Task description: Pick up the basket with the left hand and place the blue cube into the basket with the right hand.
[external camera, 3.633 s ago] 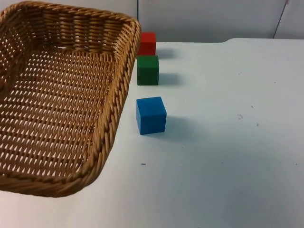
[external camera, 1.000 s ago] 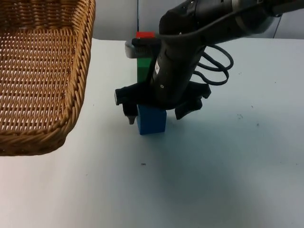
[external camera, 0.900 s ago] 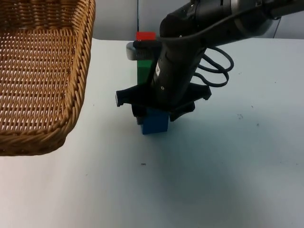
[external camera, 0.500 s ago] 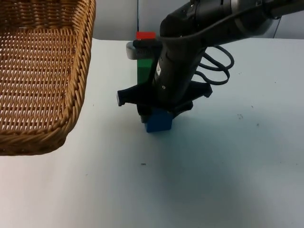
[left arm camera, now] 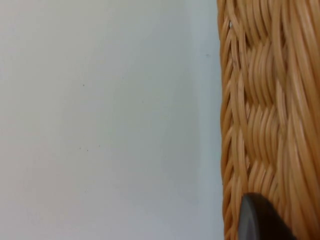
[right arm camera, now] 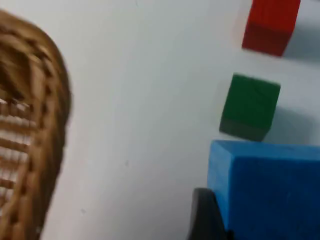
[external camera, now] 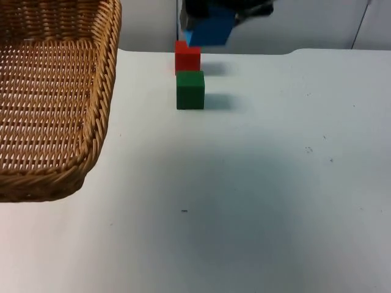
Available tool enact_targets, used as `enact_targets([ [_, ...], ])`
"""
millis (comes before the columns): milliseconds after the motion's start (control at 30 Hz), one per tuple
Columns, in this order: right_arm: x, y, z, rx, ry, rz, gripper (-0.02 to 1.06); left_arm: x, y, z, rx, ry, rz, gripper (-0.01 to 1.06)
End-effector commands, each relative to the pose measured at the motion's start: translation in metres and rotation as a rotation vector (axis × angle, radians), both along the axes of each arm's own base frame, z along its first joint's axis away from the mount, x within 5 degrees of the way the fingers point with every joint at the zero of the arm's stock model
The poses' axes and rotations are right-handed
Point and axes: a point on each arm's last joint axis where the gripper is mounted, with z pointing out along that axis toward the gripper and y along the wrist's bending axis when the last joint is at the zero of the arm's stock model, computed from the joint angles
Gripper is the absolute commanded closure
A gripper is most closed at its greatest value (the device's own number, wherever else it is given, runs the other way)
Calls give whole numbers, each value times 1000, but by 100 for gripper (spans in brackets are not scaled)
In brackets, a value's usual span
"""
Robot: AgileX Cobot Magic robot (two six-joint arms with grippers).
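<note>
Top view: right gripper (external camera: 211, 15) pinches the blue cube (external camera: 211, 32) aloft above the red cube (external camera: 187, 57) and green cube (external camera: 190, 90); open bench (external camera: 256, 195) separates them from the basket (external camera: 101, 116). Left wrist view: left gripper (left arm camera: 262, 222) at the rim, fingers' state unclear. Right wrist view: cube between fingers (right arm camera: 202, 217).

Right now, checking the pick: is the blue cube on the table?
No, the blue cube hangs above the red cube, held by the right gripper.

Basket (external camera: 55, 104) at the table's (external camera: 256, 201) left side. Two cubes right of it, one (external camera: 190, 90) in front, the other (external camera: 187, 57) just behind. Third cube (external camera: 211, 29) aloft above the rear one, in right gripper (external camera: 223, 9).
</note>
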Motion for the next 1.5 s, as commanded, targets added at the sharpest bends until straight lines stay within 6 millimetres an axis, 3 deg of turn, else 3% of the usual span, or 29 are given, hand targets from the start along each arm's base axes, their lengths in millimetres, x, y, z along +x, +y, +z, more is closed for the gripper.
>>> enact_targets([
  [0,-8,-2,25,27,-54,44,105,4,1,2,-29,-9,19,105],
  [100,-30,8,48,59,-78,166,105,9,2,-6,-60,21,31,105],
  [200,-44,23,49,64,-80,262,105,11,4,-11,-62,37,39,105],
  [267,-59,45,46,80,-106,335,105,13,5,-16,-66,53,44,105],
  [433,-70,74,38,118,-146,400,105,16,8,-21,-62,66,58,105],
  [700,-68,118,15,102,-127,461,105,21,1,-27,-40,79,32,105],
  [800,-58,138,2,62,-75,464,105,23,-2,-28,-23,69,26,105],
  [967,-47,154,-16,31,-9,461,105,23,-2,-27,-26,68,29,105],
  [1267,-39,164,-57,-37,68,462,105,23,-2,-27,-30,67,30,105],
  [1467,-38,165,-70,-66,88,472,105,24,-2,-27,-34,67,30,105],
])
